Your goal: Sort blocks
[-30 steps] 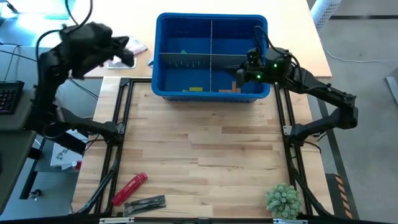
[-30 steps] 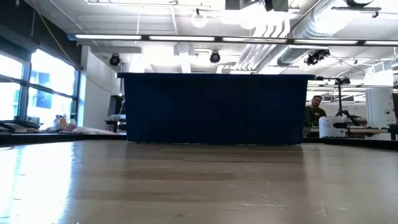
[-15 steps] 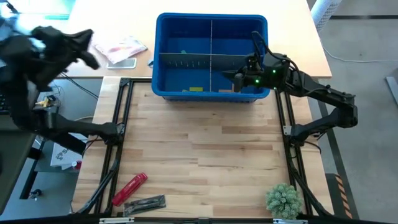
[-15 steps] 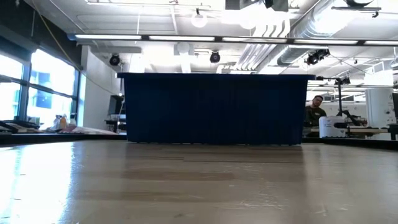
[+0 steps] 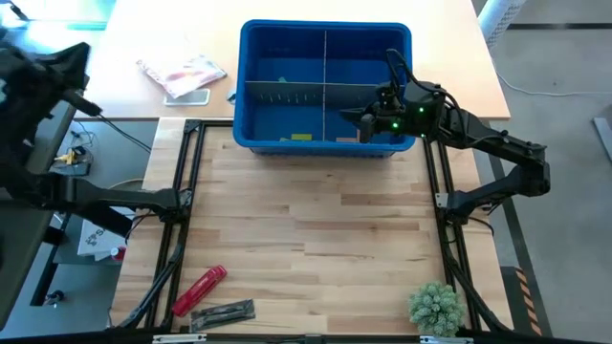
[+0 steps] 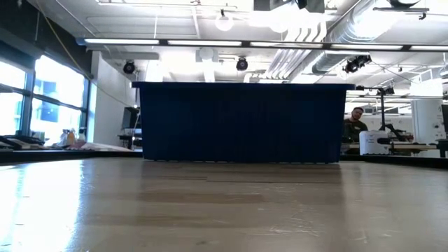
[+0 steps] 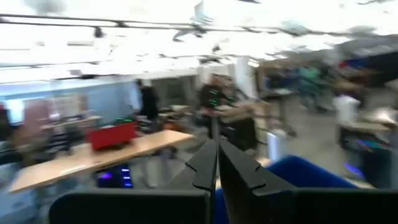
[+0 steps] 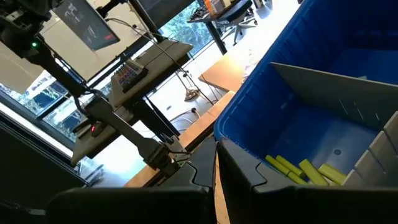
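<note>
Both hands are closed and empty: the right hand (image 5: pixel 361 119) over the blue bin's (image 5: pixel 251 86) near-right compartment, the left hand (image 7: pixel 217 163) swung off the surface's far left. Yellow-green blocks (image 8: pixel 305 170) are binned; your right hand could clip the grey divider (image 5: pixel 287 94).

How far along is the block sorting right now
Looks nearly done. Lime yellow-green blocks and tan wood blocks already lie in separate compartments of the blue plastic bin, and no loose blocks show on the wooden table. Nothing is in hand: the right claw is shut and empty over the bin, and the left claw is shut, swung off to the side.
</note>
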